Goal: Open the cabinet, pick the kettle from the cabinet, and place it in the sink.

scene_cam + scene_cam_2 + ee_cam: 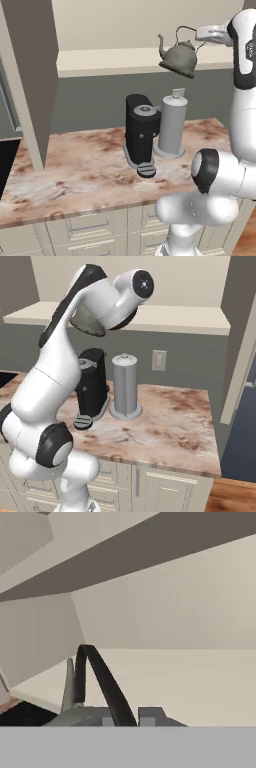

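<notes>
You had the gripper (202, 36) pinched nearly shut on the kettle's (179, 56) thin arched wire handle, at the handle's right end. The kettle hung tilted in the air, just in front of the open cabinet's (125, 60) cream shelf and above the countertop (75, 170). Kettle: one, squat, dull grey-green metal, curved spout pointing left, small knob on the lid. In the hand view the handle (102, 679) showed as a dark glossy arch. Below stood one black coffee machine (140, 132), boxy, with a round grey top, and one grey cylindrical paper towel holder (171, 127) just beside it. Countertop was mottled brown-pink marble. One wall outlet (159, 360), cream. Base cabinets (90, 232) were cream, with small bar handles.
</notes>
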Motion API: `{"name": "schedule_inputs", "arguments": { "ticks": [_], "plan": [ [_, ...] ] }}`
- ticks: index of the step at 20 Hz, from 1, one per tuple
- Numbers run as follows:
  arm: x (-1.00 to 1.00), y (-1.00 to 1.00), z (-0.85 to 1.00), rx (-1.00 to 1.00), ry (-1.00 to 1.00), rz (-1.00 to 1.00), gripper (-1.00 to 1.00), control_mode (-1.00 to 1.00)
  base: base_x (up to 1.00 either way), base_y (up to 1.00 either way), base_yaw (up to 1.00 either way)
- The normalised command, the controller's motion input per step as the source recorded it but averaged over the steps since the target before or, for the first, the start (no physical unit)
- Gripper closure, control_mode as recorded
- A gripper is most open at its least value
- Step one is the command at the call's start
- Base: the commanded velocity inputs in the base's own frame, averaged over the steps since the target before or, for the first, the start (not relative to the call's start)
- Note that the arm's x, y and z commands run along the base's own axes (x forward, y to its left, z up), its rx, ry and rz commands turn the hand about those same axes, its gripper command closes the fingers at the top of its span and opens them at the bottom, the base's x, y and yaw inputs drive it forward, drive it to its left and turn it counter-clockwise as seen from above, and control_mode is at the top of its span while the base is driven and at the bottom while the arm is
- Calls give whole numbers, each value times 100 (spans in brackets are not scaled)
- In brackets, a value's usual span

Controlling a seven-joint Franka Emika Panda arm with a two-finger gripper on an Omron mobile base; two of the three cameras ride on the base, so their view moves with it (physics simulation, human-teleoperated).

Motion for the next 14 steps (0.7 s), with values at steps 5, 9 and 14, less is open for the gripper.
{"name": "schedule_inputs", "arguments": {
  "ticks": [5, 9, 14],
  "plan": [
    [-100, 49, -31, 2, -8, -1, 100, -100, 0, 0, 0],
    [-100, 33, -17, 3, -2, -1, 100, -100, 0, 0, 0],
    [-100, 8, -4, 2, 0, 0, 100, -100, 0, 0, 0]
  ]
}}
